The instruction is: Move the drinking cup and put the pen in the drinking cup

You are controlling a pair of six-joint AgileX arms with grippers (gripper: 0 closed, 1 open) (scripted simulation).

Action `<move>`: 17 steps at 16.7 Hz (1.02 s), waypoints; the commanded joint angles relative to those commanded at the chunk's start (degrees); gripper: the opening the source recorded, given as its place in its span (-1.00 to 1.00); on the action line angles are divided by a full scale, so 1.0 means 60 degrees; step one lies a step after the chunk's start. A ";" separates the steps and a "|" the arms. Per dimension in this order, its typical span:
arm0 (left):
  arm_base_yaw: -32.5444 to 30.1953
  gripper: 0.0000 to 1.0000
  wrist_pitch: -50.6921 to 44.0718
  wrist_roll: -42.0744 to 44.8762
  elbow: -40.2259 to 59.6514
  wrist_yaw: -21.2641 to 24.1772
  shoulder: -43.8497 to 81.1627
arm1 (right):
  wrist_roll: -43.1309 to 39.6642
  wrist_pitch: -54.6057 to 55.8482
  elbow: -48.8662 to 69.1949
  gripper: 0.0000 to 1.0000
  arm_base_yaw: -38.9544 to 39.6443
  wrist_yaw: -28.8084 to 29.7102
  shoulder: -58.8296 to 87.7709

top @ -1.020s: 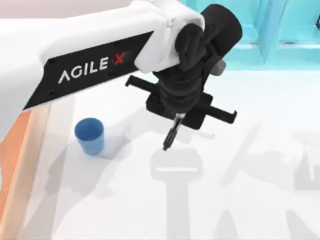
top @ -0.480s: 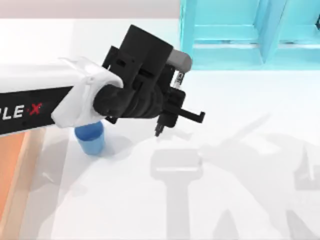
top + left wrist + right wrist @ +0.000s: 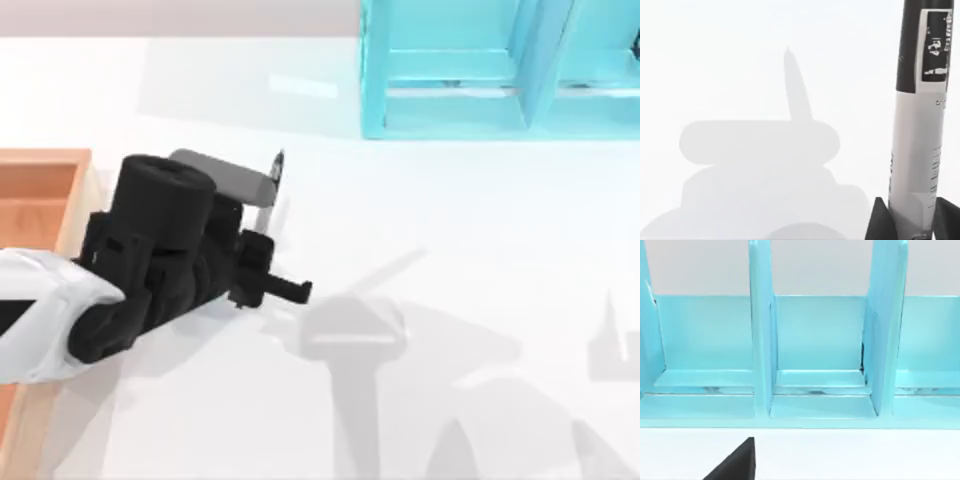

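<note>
The left gripper [image 3: 262,262] is seen at the table's left side in the top view, beside a wooden tray [image 3: 45,190] at the left edge. Its fingers are pinched on the pen [image 3: 264,200], which is held by its lower end with the black cap and tip pointing away from the gripper toward the far side of the table [image 3: 450,250]. In the left wrist view the pen [image 3: 918,135] is shown clamped between the two dark fingertips [image 3: 879,222], its grey-white labelled barrel rising to a black section, with the pen's pointed shadow cast on the white surface. The cup cannot be made out in the top view, where the left arm covers that part of the table. A light blue divided rack [image 3: 480,80] stands at the far side, and its compartments [image 3: 820,355] are faced by the right wrist camera. A dark part of the right gripper [image 3: 735,465] appears at the edge of that view, and whether it is spread or closed cannot be told.
</note>
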 joint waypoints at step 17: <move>0.1399 -1.00 0.8412 0.1251 -0.5206 -0.0227 -0.4557 | 0.0000 0.0000 0.0000 1.00 0.0000 0.0000 0.0000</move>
